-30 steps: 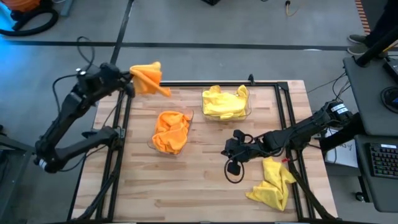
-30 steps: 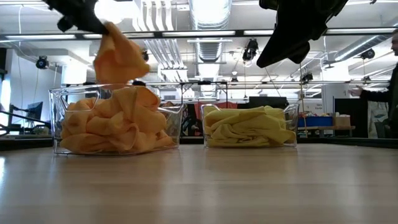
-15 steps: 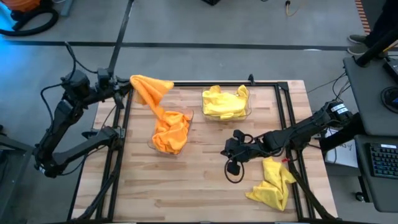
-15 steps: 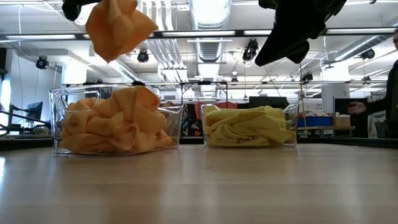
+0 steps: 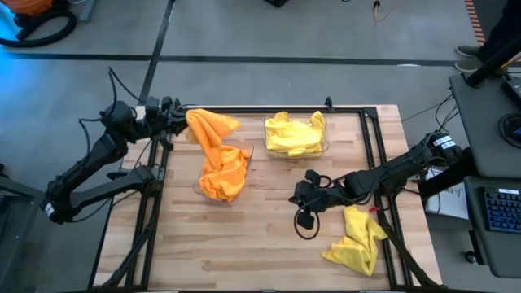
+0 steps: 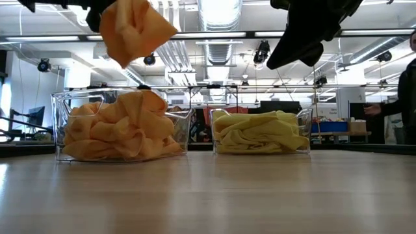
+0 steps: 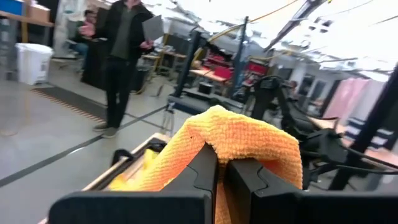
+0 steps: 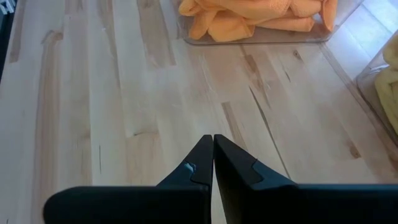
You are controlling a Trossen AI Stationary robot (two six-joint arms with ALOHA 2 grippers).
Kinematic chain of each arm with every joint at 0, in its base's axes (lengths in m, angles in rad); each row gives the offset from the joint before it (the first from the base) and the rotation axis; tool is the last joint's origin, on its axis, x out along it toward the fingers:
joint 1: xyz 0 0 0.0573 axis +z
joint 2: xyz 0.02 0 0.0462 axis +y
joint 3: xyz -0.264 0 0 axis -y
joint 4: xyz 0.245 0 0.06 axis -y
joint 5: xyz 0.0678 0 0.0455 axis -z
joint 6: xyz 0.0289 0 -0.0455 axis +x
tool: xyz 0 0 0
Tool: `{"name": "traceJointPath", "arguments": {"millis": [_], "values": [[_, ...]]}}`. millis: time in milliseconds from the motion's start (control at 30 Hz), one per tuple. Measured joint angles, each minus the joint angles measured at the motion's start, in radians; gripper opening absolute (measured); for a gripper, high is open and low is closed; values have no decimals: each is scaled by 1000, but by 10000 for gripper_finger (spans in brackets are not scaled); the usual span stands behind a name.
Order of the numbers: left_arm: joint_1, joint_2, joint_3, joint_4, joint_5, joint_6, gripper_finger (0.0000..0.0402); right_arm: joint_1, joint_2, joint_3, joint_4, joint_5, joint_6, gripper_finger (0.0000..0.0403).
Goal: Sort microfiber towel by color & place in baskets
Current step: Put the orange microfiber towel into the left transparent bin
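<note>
Holding a bright orange microfiber towel [image 5: 210, 130] pinched in my left gripper [image 5: 181, 120], I see the cloth raised above the table's far left edge. It droops from the clamped fingers toward the clear plastic tub of orange towels [image 5: 223, 172], its long axis running from the gripper down to that tub. My right gripper [image 5: 306, 195] hangs closed and empty over the wooden table [image 5: 260, 236], near a loose crumpled yellow towel [image 5: 358, 239]. The clear tub of yellow towels [image 5: 295, 135] sits beside the orange one.
</note>
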Motion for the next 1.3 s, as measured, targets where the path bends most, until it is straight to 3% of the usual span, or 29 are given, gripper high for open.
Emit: {"name": "traceJointPath", "arguments": {"millis": [567, 933, 1300], "values": [[-167, 31, -212, 194, -190, -58, 0, 0, 0, -9, 0, 0, -1, 9], [-246, 93, -272, 265, -243, -62, 0, 0, 0, -9, 0, 0, -1, 9], [-289, 209, -265, 308, -395, -56, 0, 0, 0, -10, 0, 5, -2, 9]]}}
